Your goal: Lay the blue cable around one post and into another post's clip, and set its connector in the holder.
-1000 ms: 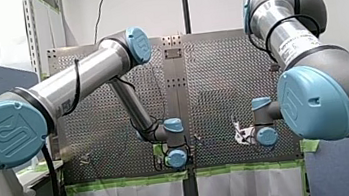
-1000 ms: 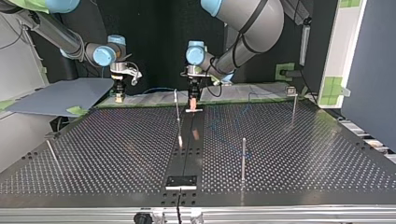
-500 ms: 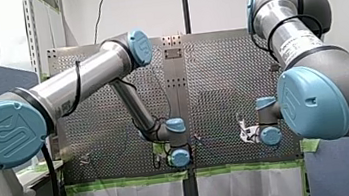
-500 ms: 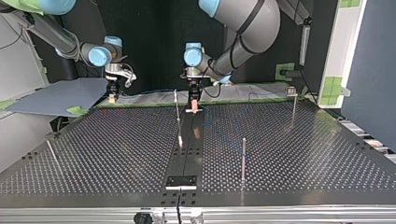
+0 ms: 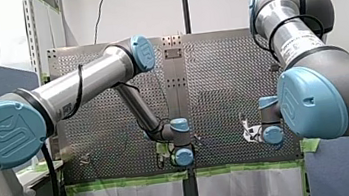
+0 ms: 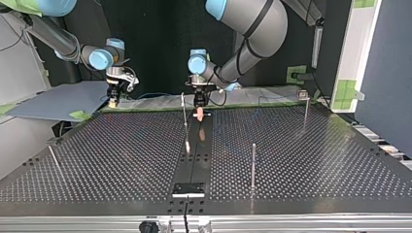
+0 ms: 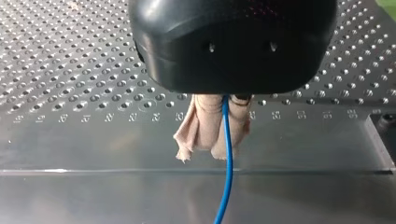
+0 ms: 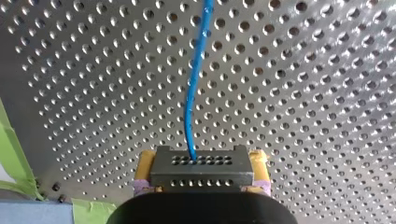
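Left wrist view: my left gripper (image 7: 215, 135) pinches the blue cable (image 7: 228, 163) between beige pads (image 7: 203, 126), low over the perforated table (image 7: 70, 70). The cable runs on ahead of the fingers.

Right wrist view: my right gripper (image 8: 201, 173) clamps the dark connector (image 8: 201, 167) between yellow pads (image 8: 145, 163), with the cable leaving its face.

Top view: both grippers sit at the table's far edge, the left one just beside a thin post (image 6: 183, 109). The cable is too faint to trace there.

Judgement: routing is at its start, with no post wrapped and no clip seen filled. The next move calls for swinging the cable round that post with slack between the arms, the connector following without tugging.
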Robot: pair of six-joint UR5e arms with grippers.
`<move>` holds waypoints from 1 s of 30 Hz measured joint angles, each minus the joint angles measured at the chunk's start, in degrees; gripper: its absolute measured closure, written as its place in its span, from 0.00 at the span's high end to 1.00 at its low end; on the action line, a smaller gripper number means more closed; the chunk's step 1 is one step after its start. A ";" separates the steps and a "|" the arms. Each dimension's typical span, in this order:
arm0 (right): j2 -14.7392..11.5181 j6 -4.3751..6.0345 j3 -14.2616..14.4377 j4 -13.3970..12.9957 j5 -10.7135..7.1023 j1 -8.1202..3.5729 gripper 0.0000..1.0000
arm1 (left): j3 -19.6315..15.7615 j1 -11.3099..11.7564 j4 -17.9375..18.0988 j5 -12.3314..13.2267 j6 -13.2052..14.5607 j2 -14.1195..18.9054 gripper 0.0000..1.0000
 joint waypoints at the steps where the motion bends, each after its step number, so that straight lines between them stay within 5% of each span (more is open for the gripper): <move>1: 0.00 0.01 -0.09 -0.01 0.05 -0.08 0.00 | 0.21 0.07 -0.30 -0.04 0.02 -0.01 0.01; 13: 0.10 0.09 -0.37 -0.57 1.84 -1.25 0.00 | 0.55 0.69 -1.74 1.50 0.53 0.00 0.07; 15: 0.12 0.07 -0.37 -0.29 1.83 -1.23 0.00 | 0.57 0.74 -2.45 2.30 0.60 0.00 0.31; 16: 0.12 0.07 -0.37 -0.15 1.83 -1.23 0.00 | 0.58 0.77 -3.03 2.88 0.62 0.02 0.31; 18: 0.12 0.02 -0.37 0.21 1.84 -1.20 0.00 | 0.57 0.84 -3.89 3.77 0.64 0.02 0.74; 19: 0.12 0.01 -0.37 0.34 1.85 -1.18 0.00 | 0.55 0.89 -4.53 4.39 0.66 0.02 0.74; 20: 0.13 0.00 -0.37 0.46 1.85 -1.15 0.00 | 0.51 0.92 -5.01 4.86 0.68 0.01 0.98; 30: 0.13 -0.16 -0.36 1.69 1.87 -0.94 0.00 | -2.16 1.61 -10.00 9.43 1.02 0.76 0.98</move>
